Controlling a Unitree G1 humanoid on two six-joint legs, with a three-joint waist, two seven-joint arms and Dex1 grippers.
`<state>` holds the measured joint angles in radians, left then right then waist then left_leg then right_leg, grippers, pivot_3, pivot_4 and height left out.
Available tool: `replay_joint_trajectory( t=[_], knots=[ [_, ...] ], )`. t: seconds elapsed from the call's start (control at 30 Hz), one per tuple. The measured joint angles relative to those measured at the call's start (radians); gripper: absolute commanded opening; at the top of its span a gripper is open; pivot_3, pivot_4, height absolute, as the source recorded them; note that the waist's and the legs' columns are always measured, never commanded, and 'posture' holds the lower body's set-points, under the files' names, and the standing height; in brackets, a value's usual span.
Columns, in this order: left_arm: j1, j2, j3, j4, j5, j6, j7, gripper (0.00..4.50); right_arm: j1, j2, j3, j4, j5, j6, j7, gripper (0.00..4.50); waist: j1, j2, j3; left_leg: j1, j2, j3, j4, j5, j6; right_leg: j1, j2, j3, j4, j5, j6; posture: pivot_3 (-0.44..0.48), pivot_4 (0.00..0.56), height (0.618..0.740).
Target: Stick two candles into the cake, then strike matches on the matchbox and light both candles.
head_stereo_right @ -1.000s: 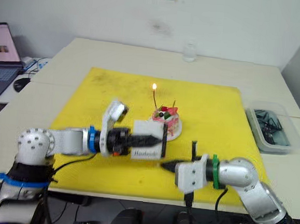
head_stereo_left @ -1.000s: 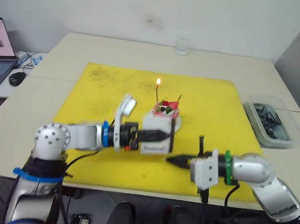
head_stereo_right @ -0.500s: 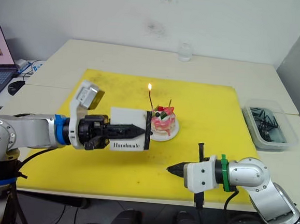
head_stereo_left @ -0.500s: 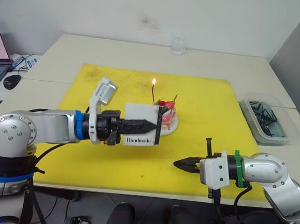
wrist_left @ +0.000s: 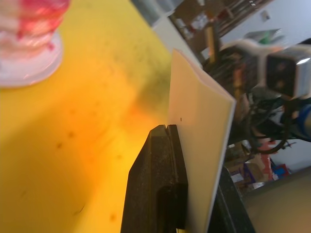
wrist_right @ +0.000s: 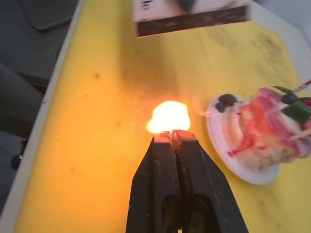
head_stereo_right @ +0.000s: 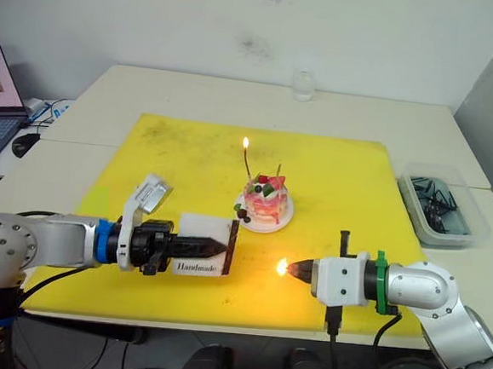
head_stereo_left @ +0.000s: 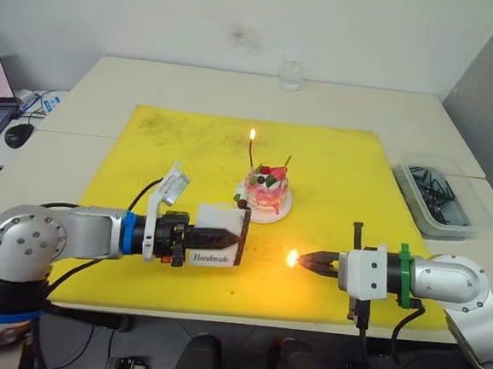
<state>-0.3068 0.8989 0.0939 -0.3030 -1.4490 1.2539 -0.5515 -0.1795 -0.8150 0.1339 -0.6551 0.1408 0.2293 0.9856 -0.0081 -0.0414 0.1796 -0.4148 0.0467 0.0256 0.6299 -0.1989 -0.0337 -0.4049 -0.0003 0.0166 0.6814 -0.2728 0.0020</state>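
A flame now burns at the tip of the right gripper [head_stereo_right: 295,268], where half a second ago there was none: the match [wrist_right: 170,116] pinched between its closed fingers has caught, so the strike is done. The left gripper [head_stereo_right: 216,248] has drawn the matchbox [head_stereo_right: 202,244] down and away from the cake [head_stereo_right: 266,201]; it holds the box upright, fingers clamped on either face, well left of the flame and apart from it. The cake sits on its white plate [head_stereo_right: 282,225] on the yellow mat [head_stereo_right: 341,171], in the middle of the counter [head_stereo_right: 177,89]. Two candles stand in it: the taller left one [head_stereo_right: 247,161] is already alight, the shorter right one [head_stereo_right: 278,169] shows no flame. By my reading only that second candle is left to light. The burning match is near the mat's front edge, well short of the cake, so it has to be carried up and forward to that wick before it burns down to the fingers.
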Motion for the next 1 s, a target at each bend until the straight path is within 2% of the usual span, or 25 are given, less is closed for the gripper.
replay_joint_trajectory(
  t=[0.13,0.3,0.4,1.0],
  knots=[
    [0.038,-0.007,-0.025,-0.006,0.086,-0.015,-0.058,0.0,-0.141,0.041,-0.002,0.033,-0.003,0.053,-0.043,0.03,0.003,0.0,0.0,0.0,0.0,0.0,0.001,0.0,0.0,0.0,0.0,-0.001,0.0,0.0,-0.001,0.0,0.15,0.74],
    [0.039,-0.043,-0.047,-0.016,0.136,-0.019,-0.093,0.0,-0.338,0.122,0.011,0.105,-0.029,0.119,-0.121,0.03,0.003,0.0,0.0,-0.001,0.0,0.0,0.0,0.0,0.0,-0.001,0.0,0.0,0.0,0.0,-0.002,0.0,0.15,0.74],
    [0.039,-0.058,-0.05,-0.02,0.157,-0.019,-0.099,0.0,-0.382,0.151,0.028,0.133,-0.045,0.14,-0.148,0.03,0.003,0.0,0.0,-0.002,0.0,0.0,-0.001,0.0,0.0,-0.001,0.0,-0.001,-0.001,-0.001,-0.002,0.0,0.15,0.74],
    [0.035,-0.098,-0.05,-0.023,0.19,-0.014,-0.117,0.0,-0.389,0.162,0.043,0.167,-0.09,0.206,-0.209,0.03,0.003,0.0,0.0,-0.002,0.0,0.0,0.0,0.0,0.0,-0.001,0.0,-0.001,0.0,-0.001,-0.002,0.0,0.15,0.74]
  ],
)
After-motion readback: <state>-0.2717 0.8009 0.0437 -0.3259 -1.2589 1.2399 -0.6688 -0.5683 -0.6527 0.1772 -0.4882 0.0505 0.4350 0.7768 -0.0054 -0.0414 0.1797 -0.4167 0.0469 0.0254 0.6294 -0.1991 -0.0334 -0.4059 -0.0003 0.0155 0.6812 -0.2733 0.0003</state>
